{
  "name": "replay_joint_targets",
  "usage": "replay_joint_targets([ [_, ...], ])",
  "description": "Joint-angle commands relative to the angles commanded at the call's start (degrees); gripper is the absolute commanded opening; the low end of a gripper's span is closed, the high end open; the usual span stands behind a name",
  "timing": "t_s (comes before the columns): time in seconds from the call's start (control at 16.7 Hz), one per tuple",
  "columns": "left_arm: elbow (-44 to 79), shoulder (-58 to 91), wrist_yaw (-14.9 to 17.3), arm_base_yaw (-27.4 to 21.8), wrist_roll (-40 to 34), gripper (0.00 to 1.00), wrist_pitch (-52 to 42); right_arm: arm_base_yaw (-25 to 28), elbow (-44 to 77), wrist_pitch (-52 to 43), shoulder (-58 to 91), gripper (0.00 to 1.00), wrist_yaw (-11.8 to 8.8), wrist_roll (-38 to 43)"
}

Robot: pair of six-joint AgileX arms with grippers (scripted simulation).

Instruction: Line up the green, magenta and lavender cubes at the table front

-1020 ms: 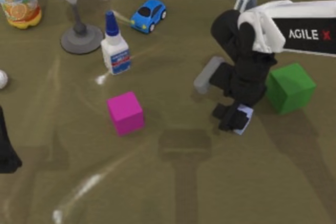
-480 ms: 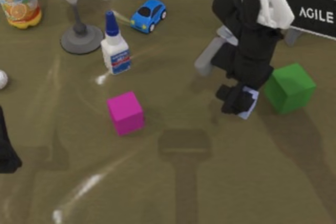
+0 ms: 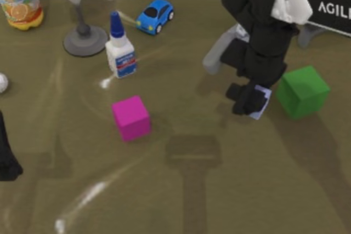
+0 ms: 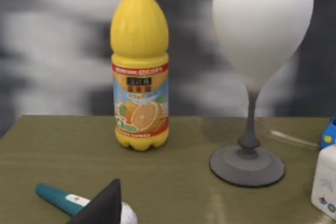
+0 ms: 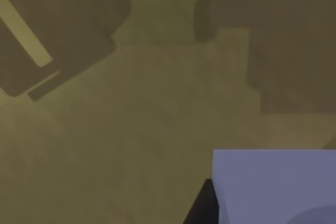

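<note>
Right arm reaches in from the top view's right edge, wrist bent down, right gripper (image 3: 252,101) pointing at the table (image 3: 219,190) and pinching the lavender cube (image 3: 261,102) between its black fingers. Cube sits just left of the green cube (image 3: 303,91), apart from it; whether it is off the surface, cannot tell. Magenta cube (image 3: 131,118) rests alone well to the left, near mid-table.

Versus 1 s ago: the right arm has pulled back toward the far edge, taking the gripper and lavender cube with it. Green and magenta cubes unchanged.

Left gripper (image 3: 6,160) parked at the left edge, only a black sliver visible; finger state cannot tell.

Right wrist view only: lavender cube (image 5: 275,187) close up over bare olive tabletop with dark shadows. Left wrist view only: teal-handled tool (image 4: 58,198). Top and left wrist views: orange juice bottle label, white wine glass on its grey base, blue toy car (image 3: 155,16), glue bottle (image 3: 119,50).
</note>
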Motion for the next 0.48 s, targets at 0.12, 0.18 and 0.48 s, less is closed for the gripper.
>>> replay_joint_targets([
  [0.12, 0.0, 0.0, 0.0, 0.0, 0.0, 1.0, 0.0, 1.98, -3.2, 0.81, -3.17, 0.0, -0.06, -1.73],
  [0.18, 0.0, 0.0, 0.0, 0.0, 0.0, 1.0, 0.0, 3.36, -5.69, 1.31, -5.31, 0.0, -0.11, -2.95],
  [0.48, 0.0, 0.0, 0.0, 0.0, 0.0, 1.0, 0.0, 12.25, -23.15, 3.9, -17.88, 0.0, -0.46, -10.8],
])
